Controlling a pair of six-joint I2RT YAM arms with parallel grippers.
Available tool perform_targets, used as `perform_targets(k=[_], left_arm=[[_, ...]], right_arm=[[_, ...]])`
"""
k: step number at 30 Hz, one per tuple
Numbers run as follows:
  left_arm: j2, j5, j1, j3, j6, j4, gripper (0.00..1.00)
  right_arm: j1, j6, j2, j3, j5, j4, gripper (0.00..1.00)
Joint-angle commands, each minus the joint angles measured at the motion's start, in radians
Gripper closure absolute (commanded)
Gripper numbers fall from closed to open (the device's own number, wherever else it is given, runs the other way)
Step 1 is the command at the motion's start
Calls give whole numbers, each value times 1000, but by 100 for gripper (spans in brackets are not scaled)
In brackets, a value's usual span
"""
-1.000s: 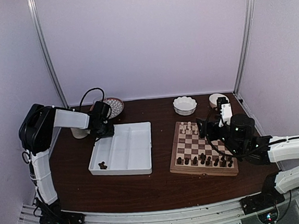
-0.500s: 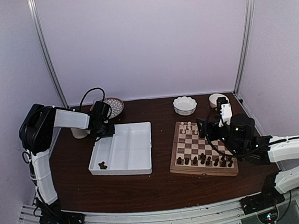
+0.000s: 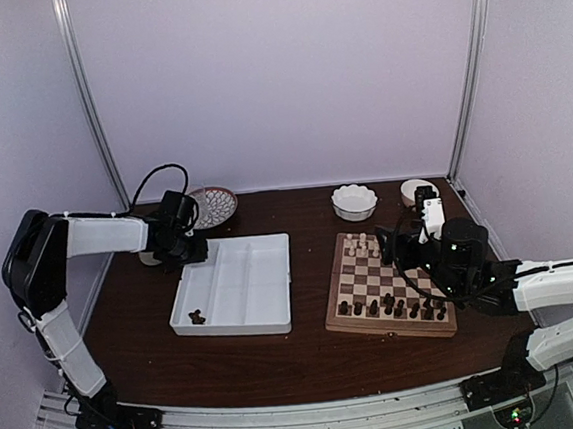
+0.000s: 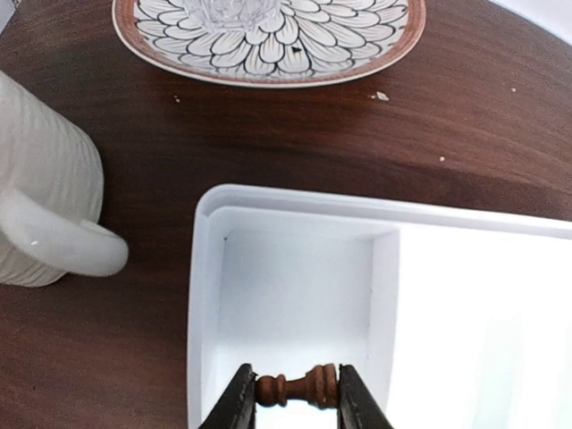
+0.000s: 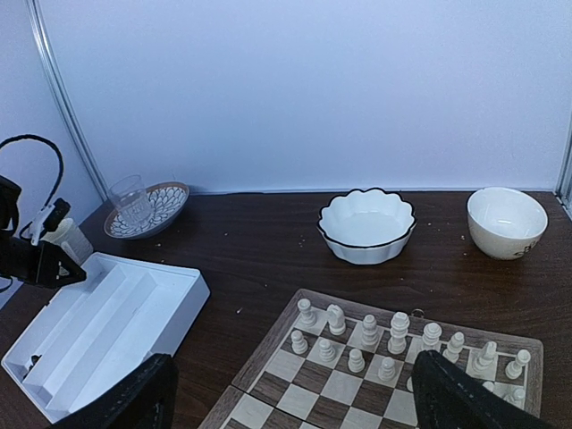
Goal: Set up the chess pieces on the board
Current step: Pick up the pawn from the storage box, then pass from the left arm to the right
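Chess piece point(image 4: 298, 389) clamped sideways in left pincer point(image 4: 290, 404) over tray point(image 4: 295, 198). It should be lifted clear of the wall, then uprighted over board point(image 3: 363, 286). Right pincer point(image 5: 290, 398) spread wide, empty.

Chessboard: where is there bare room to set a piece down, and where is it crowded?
On the board, the middle rows are bare, bordered by cream chessmen at the far edge and dark chess pieces along the near edge. Both of those bands are crowded. The right gripper hangs open above the board.
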Motion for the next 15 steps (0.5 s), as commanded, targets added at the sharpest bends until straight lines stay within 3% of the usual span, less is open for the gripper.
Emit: perform_targets(k=[1,9,15], left_arm=[[-117,25,-17,-64,41,-56,74],[-256,-14,-133,-138,125,-163,73],[-275,-156,-293,-149,262,-107,72]], right_arm=[[-5,-2,-6,30,-13,8,6],[-5,-11,23,54,-50,0,5],[-4,-51,179,224,-270,-156,5]])
